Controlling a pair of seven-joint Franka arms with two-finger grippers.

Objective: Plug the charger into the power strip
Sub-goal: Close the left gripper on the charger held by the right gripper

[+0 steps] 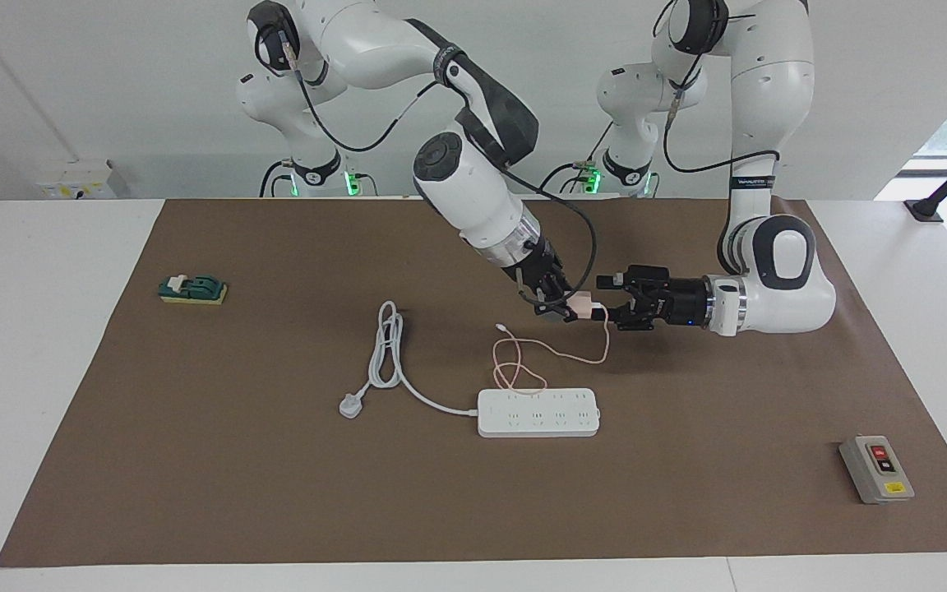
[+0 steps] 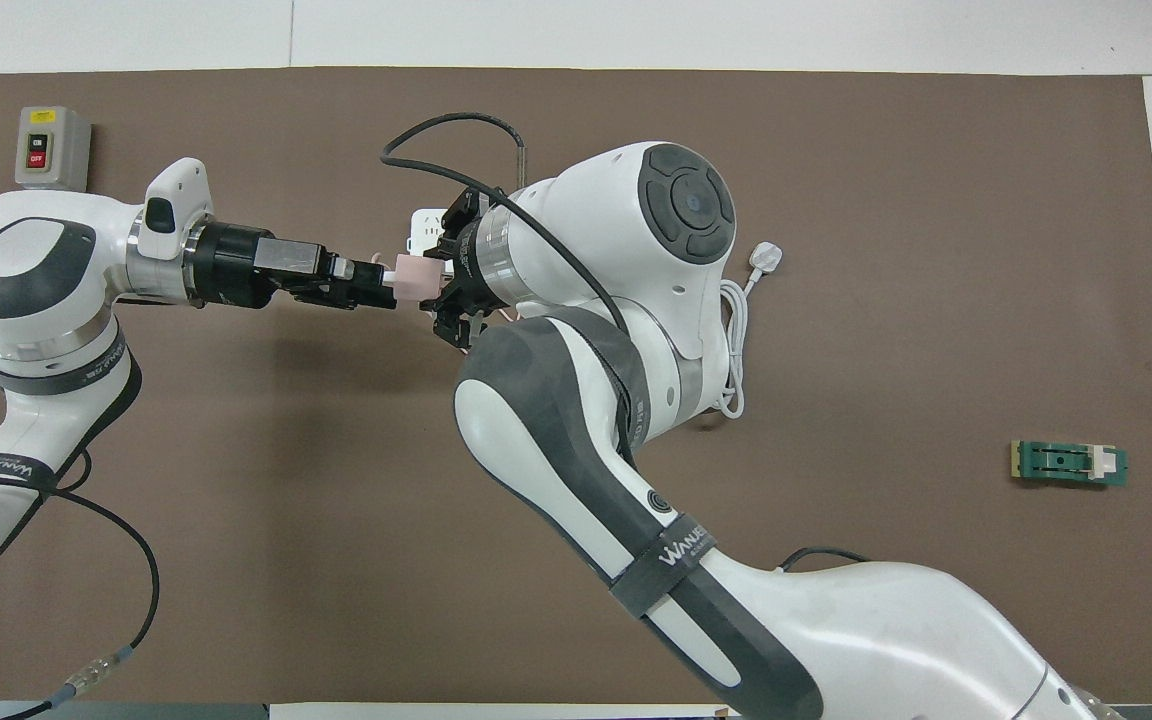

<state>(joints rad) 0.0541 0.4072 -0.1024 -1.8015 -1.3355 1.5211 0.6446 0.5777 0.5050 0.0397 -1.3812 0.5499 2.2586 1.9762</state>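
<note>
The charger hangs above the table, pinched in the right end effector — the left end effector, spread, seemingly brackets its other end — over the mat, power strip below.

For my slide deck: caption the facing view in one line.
Right tool holds the charger above the mat while the open left tool closes in; power strip waits below.
</note>
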